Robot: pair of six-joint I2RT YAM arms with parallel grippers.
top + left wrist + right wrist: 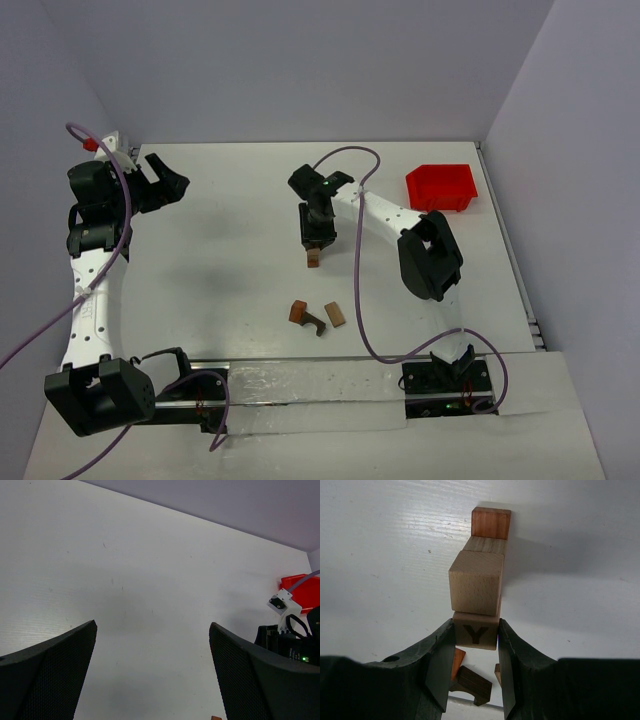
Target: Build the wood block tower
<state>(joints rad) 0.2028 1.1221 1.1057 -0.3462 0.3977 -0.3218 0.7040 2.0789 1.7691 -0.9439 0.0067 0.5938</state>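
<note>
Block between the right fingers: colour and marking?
Light tan block with dark Y; right wrist view.

Table [220, 270]: was white.
Tower [313, 259]: stood mid-table.
Loose blocks [315, 322]: 3 lay nearer the front.
Red bin [441, 187]: sat far right.

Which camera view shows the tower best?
The right wrist view: the tower fills the centre, four stacked blocks visible, the top block marked Y between the jaws of the right gripper. The top external view shows only a small brown bit under that gripper. The left wrist view misses it.
</note>
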